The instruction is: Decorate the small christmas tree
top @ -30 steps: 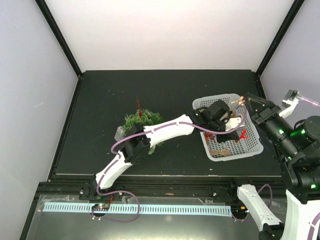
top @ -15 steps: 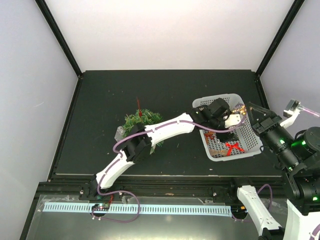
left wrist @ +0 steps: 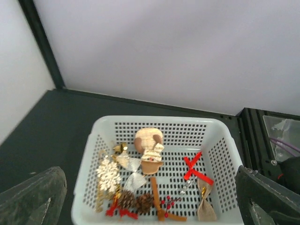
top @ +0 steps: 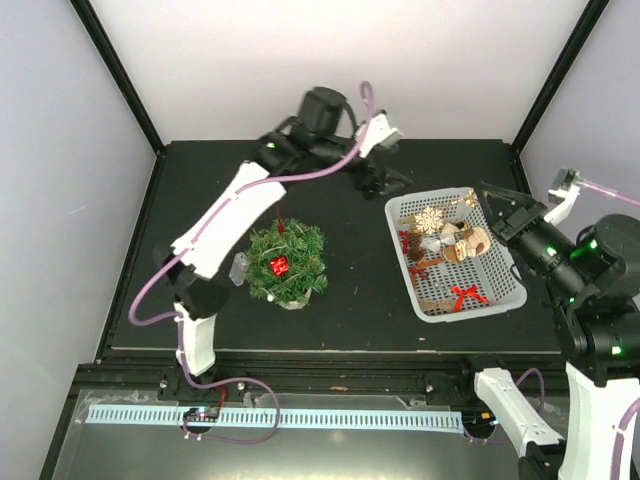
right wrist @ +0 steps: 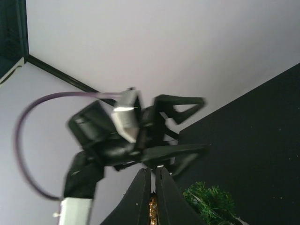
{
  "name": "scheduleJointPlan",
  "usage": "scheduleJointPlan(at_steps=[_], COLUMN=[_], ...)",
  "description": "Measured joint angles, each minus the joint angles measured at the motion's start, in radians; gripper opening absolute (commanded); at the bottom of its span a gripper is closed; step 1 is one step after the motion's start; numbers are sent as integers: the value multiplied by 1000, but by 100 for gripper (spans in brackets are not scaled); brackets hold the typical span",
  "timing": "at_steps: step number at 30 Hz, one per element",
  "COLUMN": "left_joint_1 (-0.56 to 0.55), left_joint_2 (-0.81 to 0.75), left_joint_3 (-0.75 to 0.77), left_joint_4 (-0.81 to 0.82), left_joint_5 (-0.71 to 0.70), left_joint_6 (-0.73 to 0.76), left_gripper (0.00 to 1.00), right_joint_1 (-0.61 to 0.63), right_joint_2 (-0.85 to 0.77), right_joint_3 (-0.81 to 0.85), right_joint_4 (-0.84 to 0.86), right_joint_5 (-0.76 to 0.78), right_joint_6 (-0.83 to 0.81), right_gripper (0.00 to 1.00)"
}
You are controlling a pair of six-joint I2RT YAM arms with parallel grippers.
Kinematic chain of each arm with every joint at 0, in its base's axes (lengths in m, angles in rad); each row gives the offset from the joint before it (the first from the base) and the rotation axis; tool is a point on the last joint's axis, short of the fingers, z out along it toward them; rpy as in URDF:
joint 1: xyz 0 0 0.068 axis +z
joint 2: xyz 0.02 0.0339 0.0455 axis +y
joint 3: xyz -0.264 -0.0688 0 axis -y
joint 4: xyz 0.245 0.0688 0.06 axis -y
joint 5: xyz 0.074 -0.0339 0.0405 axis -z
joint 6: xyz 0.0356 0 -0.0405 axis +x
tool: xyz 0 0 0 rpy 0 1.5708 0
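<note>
item: small christmas tree (top: 286,262), bushy dark-green artificial needles, one small red ornament (top: 280,265) in its crown.
location: upright on the black table (top: 350,300), left of centre, well apart from the white plastic mesh basket (top: 500,290) of trimmings on the right.
handling, as i judge it: light and top-heavy, easy to tip. the needles are soft and springy and give no firm hold. the pot, mostly hidden under the foliage, is the only stiff part, so i would steady it low there and hang pieces on the outer branch tips.
left gripper (top: 388,180): raised at the far side, fingers wide apart, empty.
right gripper (right wrist: 153,180): fingers pressed together on a small gold glittery ornament (right wrist: 152,206).
</note>
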Motion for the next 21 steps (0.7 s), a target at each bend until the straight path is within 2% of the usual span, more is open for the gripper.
scheduleJointPlan(at_steps=[7,10,12,15,17,21], left_joint_1=[98,225,321,476,571,673], left_joint_2=[-237,-344,-410,-496,-543,-623], left_joint_3=[6,-8,-33,-85,-130,-262], left_joint_4=[-126,-128,-130,-151,-179,-233], left_joint_5=[-40,-57,-62,-42,-14,27], left_joint_6=[37,27,21,16,17,39], left_gripper=[99,99,99,99,99,99], right_joint_1=[1,29,92,270,347,406], right_joint_2=[89,127,169,266,332,420], right_joint_3=[-14,-48,-53,-37,-28,-28], right_joint_4=[69,81,73,51,44,19], right_joint_5=[-97,-124,-111,-66,-43,-3], right_joint_6=[-31,-54,-79,-127,-149,-180], right_gripper=[8,9,8,8,8,8])
